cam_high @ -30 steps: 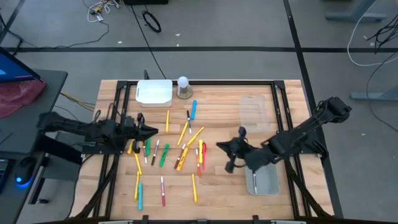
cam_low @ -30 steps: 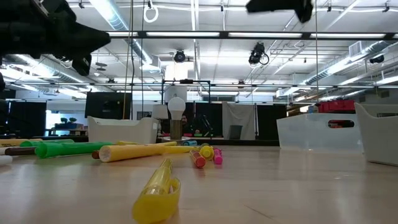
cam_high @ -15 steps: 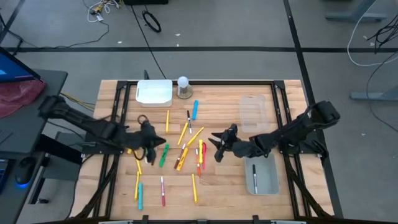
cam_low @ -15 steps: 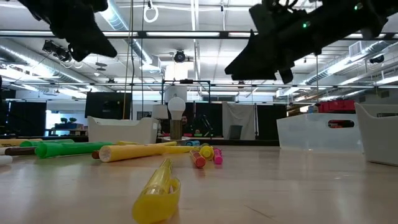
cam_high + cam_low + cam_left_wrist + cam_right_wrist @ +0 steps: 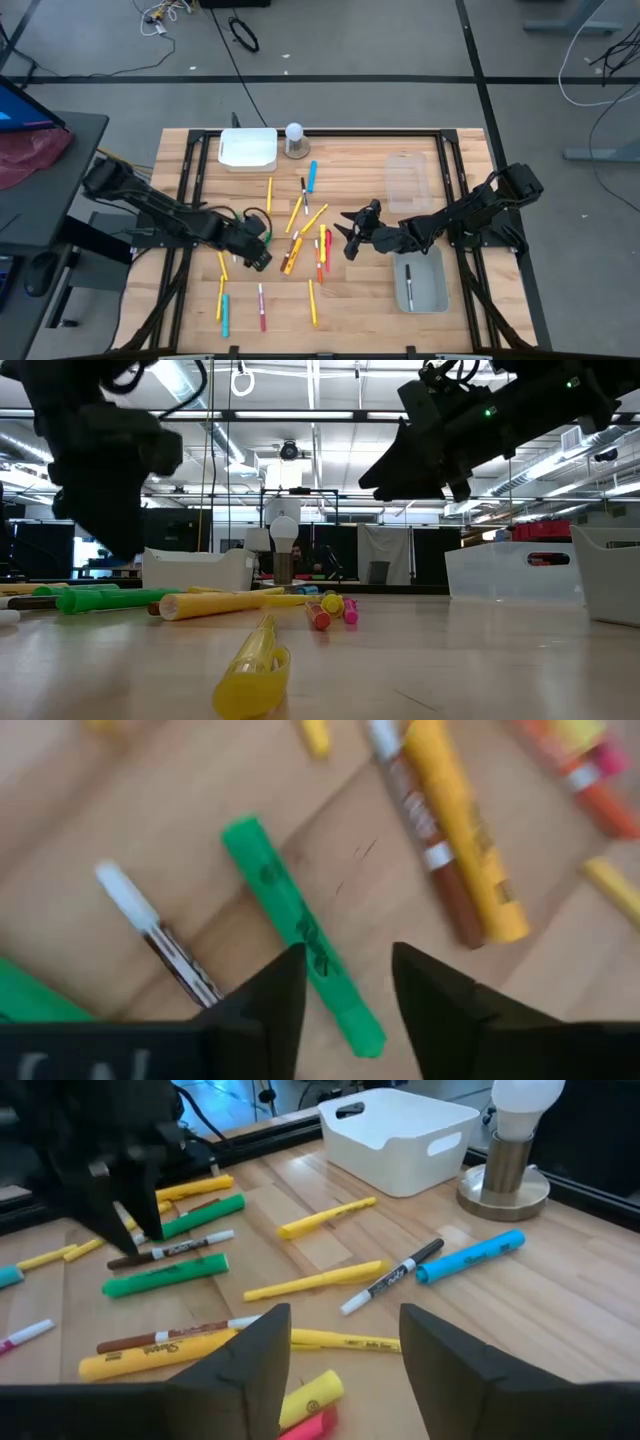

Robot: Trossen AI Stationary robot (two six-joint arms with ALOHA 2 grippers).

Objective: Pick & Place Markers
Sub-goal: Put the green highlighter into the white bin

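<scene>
Hovering with parted, empty fingers, your left gripper (image 5: 258,252) hangs over a green marker (image 5: 300,933) at the pile's nine o'clock edge, while your right gripper (image 5: 350,237), likewise apart and holding nothing, waits at three o'clock. Beware: a white marker (image 5: 158,936) lies just beside the green one, so an off-centre close could pinch both or flick one away.
</scene>
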